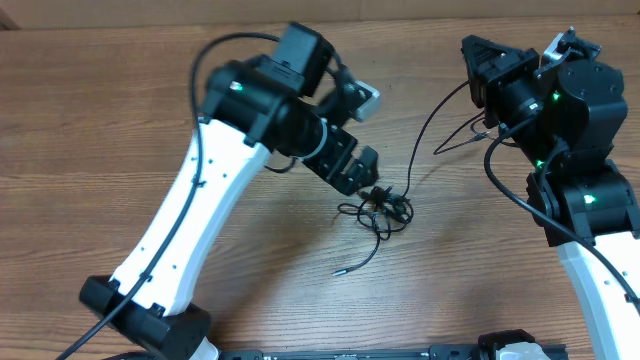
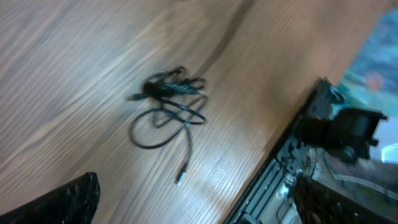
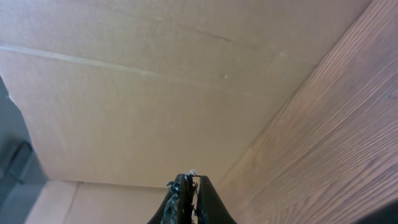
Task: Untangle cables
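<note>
Nearest the robot, a loose plug end [image 1: 339,271] lies on the surface [image 1: 100,130]. Its tail curves up into the cables [image 1: 385,207], a small tangle of loops near mid-surface. The left pincer [image 1: 368,130] hangs just beside and above the tangle, spread wide and holding nothing; its wrist view shows the loops clear of both fingers. Farther off, thin strands [image 1: 417,148] run from the tangle toward the right arm. The right pincer [image 3: 189,185] is pressed together, and I cannot tell whether a strand is caught in its tips.

The cables look light, limp and thin. They would likely drag along as a bunch rather than lift cleanly, and slip through a slack pinch. A hard pull on one strand would probably tighten the tangle. The plug end seems the best hold, being stiffer and free, or else an outer loop, teased out gently.
</note>
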You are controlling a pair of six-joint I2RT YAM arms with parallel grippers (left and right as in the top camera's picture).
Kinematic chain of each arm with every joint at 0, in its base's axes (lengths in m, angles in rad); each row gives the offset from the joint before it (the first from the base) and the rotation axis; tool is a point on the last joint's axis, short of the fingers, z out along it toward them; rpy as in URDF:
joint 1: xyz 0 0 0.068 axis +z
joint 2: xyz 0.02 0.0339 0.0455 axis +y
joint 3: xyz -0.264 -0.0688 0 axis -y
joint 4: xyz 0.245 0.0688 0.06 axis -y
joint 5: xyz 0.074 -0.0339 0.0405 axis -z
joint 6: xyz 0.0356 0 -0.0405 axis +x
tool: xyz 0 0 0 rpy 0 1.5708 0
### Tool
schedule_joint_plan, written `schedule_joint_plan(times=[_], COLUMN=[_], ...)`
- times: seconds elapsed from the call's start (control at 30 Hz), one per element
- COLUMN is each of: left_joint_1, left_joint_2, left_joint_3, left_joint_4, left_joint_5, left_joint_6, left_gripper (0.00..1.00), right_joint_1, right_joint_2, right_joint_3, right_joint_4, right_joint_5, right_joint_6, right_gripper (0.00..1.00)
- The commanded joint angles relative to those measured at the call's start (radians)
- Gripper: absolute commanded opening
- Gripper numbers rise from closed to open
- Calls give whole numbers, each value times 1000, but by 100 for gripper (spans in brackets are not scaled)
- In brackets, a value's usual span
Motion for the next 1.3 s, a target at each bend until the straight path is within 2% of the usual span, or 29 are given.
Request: schedule_joint_plan(times=[0.0, 0.13, 0.47, 0.67, 0.77, 1.07, 1.2, 1.27], left_joint_1=[-32, -69, -105, -103, -102, -101, -83, -63], left_joint_2=[1, 1, 14, 51, 53, 53, 52, 52], left_joint_3=[-90, -166, -245, -259, -259, -259, -258, -259], left_joint_4=[75, 172, 502, 617, 669, 735, 740, 757], left_joint_5=[96, 114, 133, 129, 129, 140, 141, 153], left_joint_6=[109, 215, 189, 115, 72, 44, 37, -9], left_gripper=[100, 100, 99, 77, 70, 77, 77, 80], right_joint_1=[-6, -6, -6, -6, -6, -18, -79, -119], right_joint_2=[0, 0, 0, 0, 0, 0, 0, 0], right_joint_3=[14, 14, 14, 14, 14, 14, 14, 14], right_joint_4=[15, 21, 73, 71, 71, 82, 99, 116], right_joint_5=[-22, -23, -141, -153, -163, -161, -163, -199], right_joint_6=[72, 77, 151, 152, 154, 202, 237, 281], right_gripper=[5, 6, 4, 4, 4, 4, 4, 4])
